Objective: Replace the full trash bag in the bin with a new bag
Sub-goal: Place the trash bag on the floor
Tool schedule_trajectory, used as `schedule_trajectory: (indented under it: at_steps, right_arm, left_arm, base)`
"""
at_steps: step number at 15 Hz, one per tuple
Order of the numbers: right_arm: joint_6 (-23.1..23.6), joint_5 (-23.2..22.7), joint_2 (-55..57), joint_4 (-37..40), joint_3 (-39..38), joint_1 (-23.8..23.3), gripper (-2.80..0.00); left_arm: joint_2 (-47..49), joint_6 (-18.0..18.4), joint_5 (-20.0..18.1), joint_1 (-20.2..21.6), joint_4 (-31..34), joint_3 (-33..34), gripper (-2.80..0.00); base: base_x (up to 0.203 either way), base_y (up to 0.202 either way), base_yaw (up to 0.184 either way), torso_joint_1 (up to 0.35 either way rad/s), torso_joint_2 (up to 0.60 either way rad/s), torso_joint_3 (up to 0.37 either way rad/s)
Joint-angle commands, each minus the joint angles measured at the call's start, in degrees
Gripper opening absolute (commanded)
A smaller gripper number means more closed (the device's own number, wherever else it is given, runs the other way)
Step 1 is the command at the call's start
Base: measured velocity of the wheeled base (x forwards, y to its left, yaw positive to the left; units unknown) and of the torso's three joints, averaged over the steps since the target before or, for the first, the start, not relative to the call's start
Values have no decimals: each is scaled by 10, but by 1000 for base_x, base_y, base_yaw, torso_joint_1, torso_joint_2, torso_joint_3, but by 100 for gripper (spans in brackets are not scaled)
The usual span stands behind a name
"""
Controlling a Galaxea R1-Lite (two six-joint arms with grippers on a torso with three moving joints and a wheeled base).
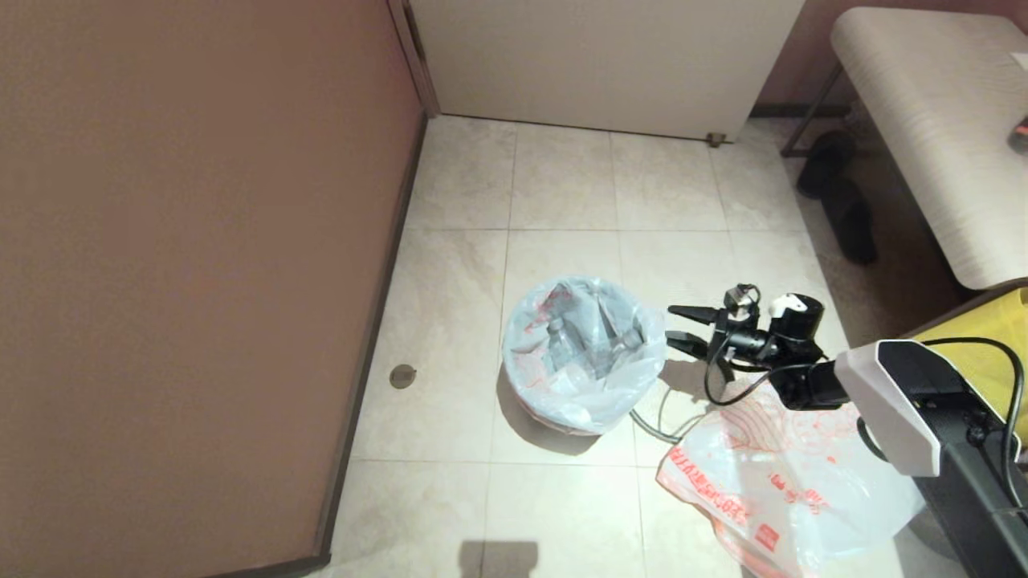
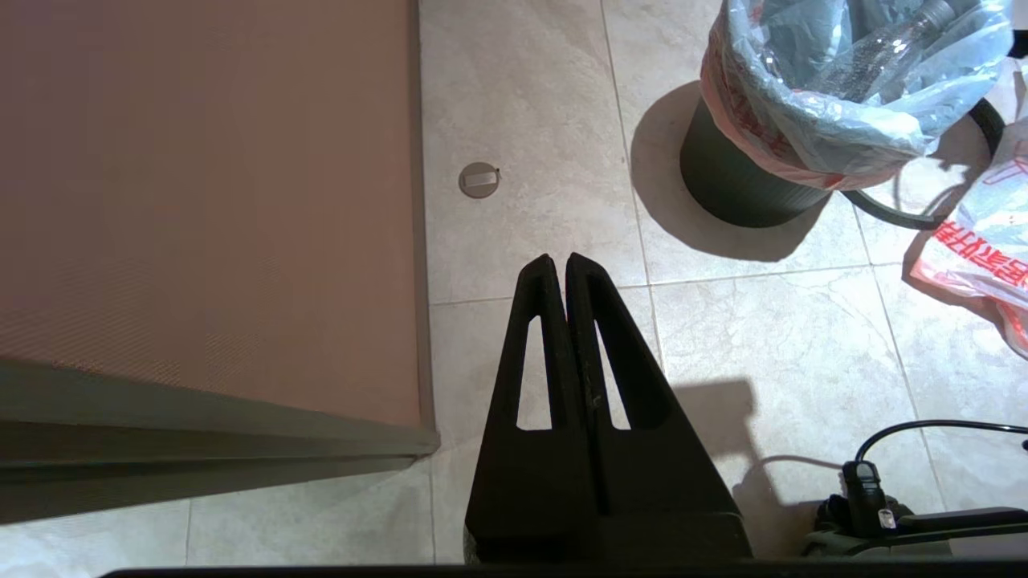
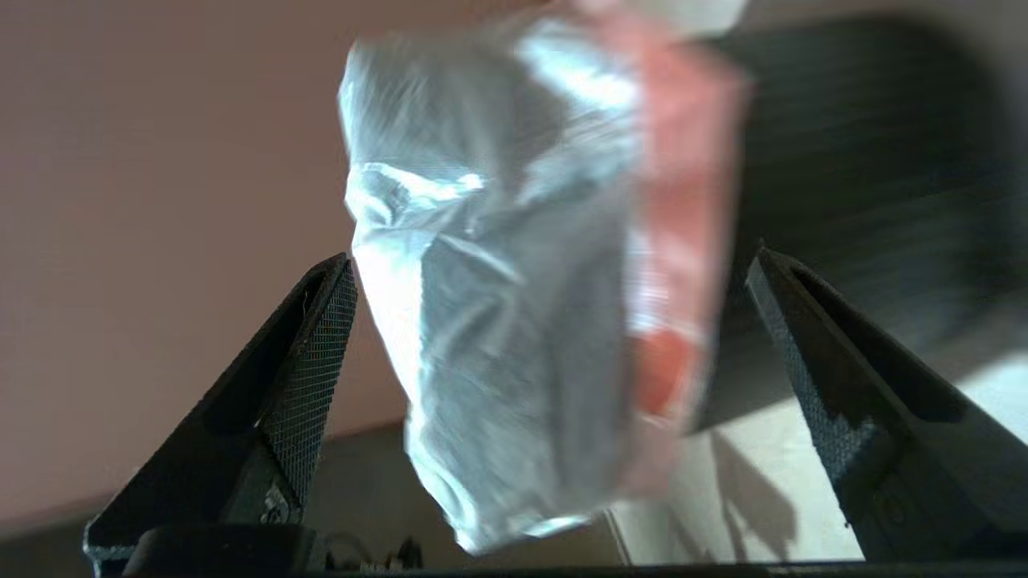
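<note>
Nothing is swapped yet: the full bag (image 1: 585, 353) sits in the bin (image 2: 743, 189), the new bag (image 1: 791, 482) lies beside it, the right gripper (image 1: 679, 327) gapes open by the rim, and the left gripper (image 2: 560, 269) is parked, closed.

My right gripper (image 1: 673, 327) reaches out level, jaws spread wide, nothing held. My left gripper (image 2: 560, 265) hangs parked, fingers pressed together.

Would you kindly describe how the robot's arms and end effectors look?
The right end effector has two tapered matte black fingers with mesh-textured pads, on a black wrist with looping black cables and a white-shelled forearm. The left end effector has matching black triangular fingers with slot cut-outs.
</note>
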State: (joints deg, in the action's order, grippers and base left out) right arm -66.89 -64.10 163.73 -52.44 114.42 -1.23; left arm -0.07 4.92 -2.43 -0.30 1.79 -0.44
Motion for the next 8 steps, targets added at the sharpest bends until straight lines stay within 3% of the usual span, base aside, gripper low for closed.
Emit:
schedule_trajectory:
  at_steps: [1, 3, 8]
  right_arm:
    - [-1, -4, 5, 1, 0, 15, 0]
    - [31, 0, 11, 20, 0, 28, 0]
    - [42, 0, 5, 22, 1, 38, 0]
  left_arm:
    - [1, 0, 0, 0, 0, 0, -280]
    - [1, 0, 0, 0, 0, 0, -280]
    - [1, 1, 0, 0, 0, 0, -280]
  base:
    - [0, 0, 0, 0, 0, 0]
    - [0, 0, 0, 0, 0, 0]
    - [0, 0, 0, 0, 0, 0]
